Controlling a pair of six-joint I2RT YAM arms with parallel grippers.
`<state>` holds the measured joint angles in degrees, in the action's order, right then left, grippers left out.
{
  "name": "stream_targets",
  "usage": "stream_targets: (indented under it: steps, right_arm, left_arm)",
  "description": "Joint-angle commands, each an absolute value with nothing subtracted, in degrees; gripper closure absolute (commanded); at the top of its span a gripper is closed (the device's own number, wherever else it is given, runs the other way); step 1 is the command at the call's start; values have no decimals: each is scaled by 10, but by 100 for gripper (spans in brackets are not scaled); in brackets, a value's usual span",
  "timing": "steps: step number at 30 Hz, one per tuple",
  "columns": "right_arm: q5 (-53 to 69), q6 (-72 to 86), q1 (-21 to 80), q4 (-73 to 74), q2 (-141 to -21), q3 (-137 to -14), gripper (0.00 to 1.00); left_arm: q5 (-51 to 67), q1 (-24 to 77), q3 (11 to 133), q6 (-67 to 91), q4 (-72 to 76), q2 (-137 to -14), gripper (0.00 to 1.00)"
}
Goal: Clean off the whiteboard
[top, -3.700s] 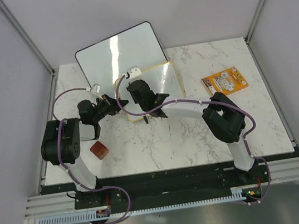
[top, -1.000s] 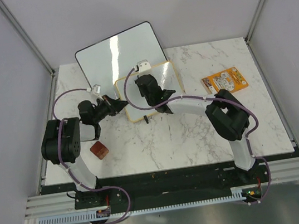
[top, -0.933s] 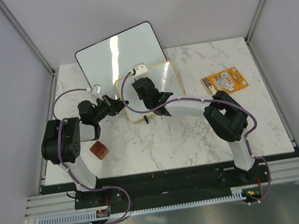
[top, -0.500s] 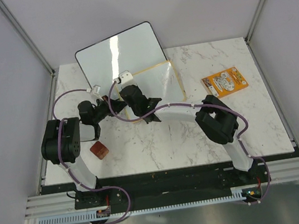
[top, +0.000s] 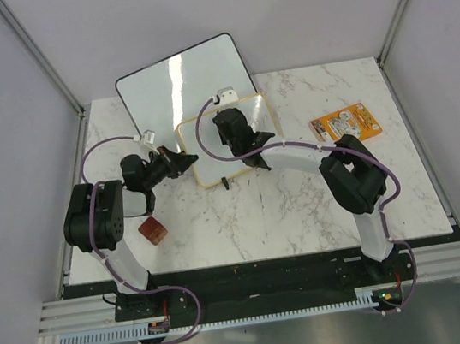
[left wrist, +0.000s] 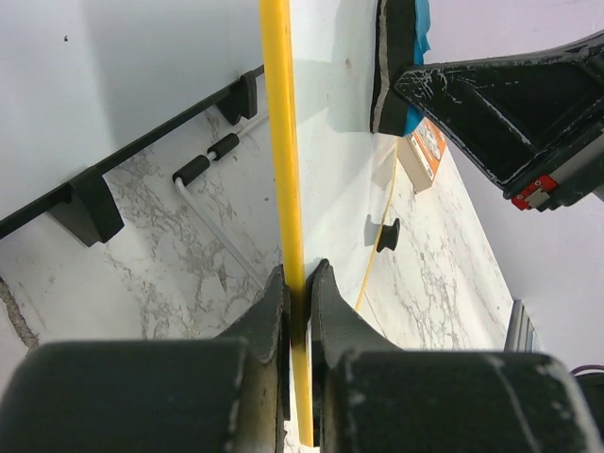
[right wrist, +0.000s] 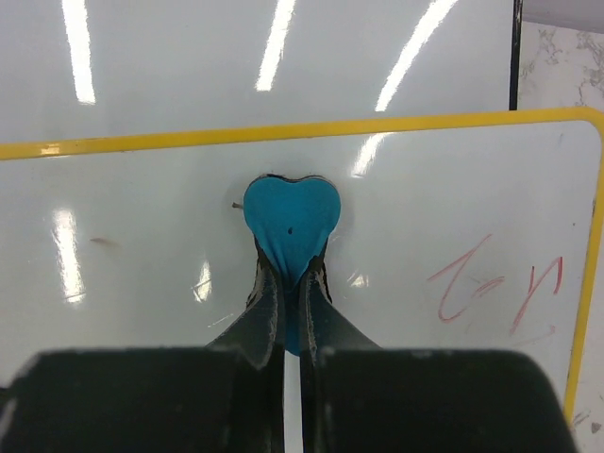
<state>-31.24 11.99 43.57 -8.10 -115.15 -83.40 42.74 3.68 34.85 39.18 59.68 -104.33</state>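
The small whiteboard is sitting toward the far side of the desk, just in front of a larger black-framed board. The left jaws are pinching its thin yellow frame at the left edge. The right jaws are pressed together on a blue heart-shaped eraser, which is sitting against the far middle of the writing face.

The main risk is missing the writing. The red marks are lying near the right edge, well apart from the eraser, so a short or badly aimed stroke is likely going to leave them. Pushing hard while wiping may be twisting the board in the left grip, since only a narrow strip of frame is being held. The board could then swing or slide back into the larger board. The eraser is also being held by a slim pinch and could be rotating or slipping under side load.

From above, the right arm is covering much of the board, and the red marks are not showing there at all. In the right wrist view the arm's own body is blocking the near part of the face, so any marks there are staying unseen. I cannot tell whether the board's near edge is resting on the desk, or how flat the eraser is sitting.
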Motion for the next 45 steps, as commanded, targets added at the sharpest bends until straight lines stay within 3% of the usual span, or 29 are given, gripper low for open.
stream_targets:
  steps: [1, 9, 14, 30, 45]
  right_arm:
    - [-303, 115, 426, -26, -1169, -815, 100]
    - [-310, 83, 524, -50, -1198, -846, 100]
    - [-290, 93, 525, -65, -1208, -852, 100]
    - [-314, 186, 360, -79, -1128, -681, 100]
    - [-318, 277, 283, -11, -1118, -650, 100]
  left_arm:
    - [423, 40, 344, 337, 592, -1047, 98]
    - [424, 40, 344, 338, 592, -1047, 98]
    - [425, 39, 344, 338, 593, -1047, 98]
    - [428, 34, 339, 349, 609, -1050, 98]
    - [437, 25, 333, 365, 631, -1055, 98]
